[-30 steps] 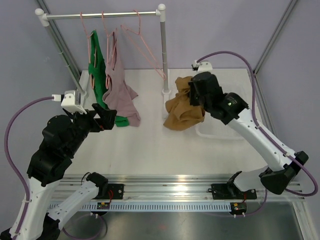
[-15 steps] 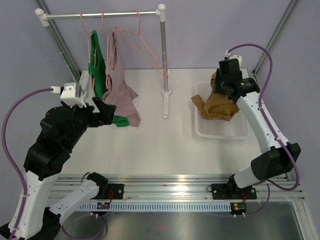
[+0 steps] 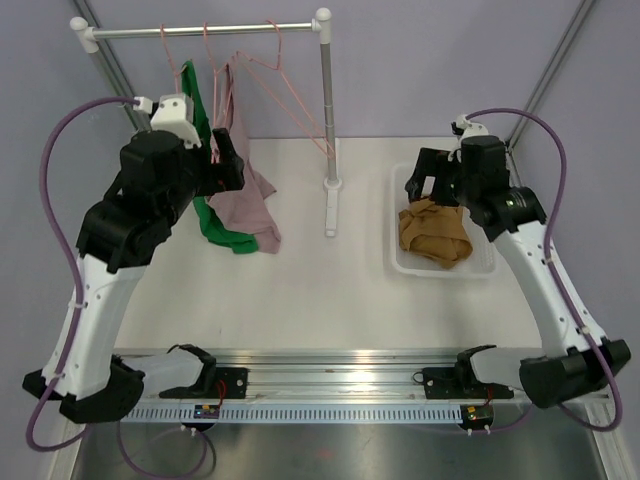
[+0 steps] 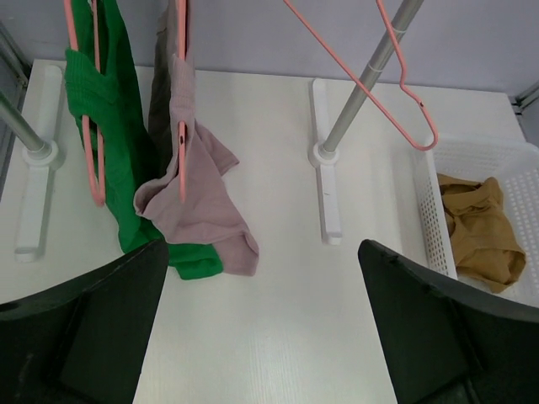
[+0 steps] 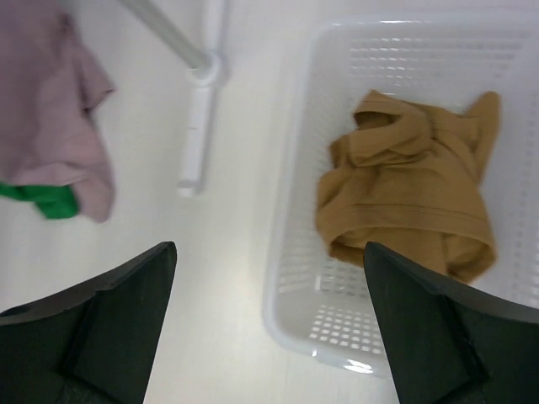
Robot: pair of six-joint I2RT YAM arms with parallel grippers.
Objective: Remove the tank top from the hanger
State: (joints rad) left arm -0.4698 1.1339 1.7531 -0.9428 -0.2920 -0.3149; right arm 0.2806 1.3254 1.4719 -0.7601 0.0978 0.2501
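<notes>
Bright, even light leaves only faint shadows on the white bench. The right wrist view is blurred and overexposed; glare marks the basket's near rim.

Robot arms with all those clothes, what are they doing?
They are taking tank tops off hangers. A brown tank top lies in the white basket, with the right gripper open above it and one pink hanger bare on the rail. The left gripper, open too, is up by the green top and the mauve top, both on hangers.
</notes>
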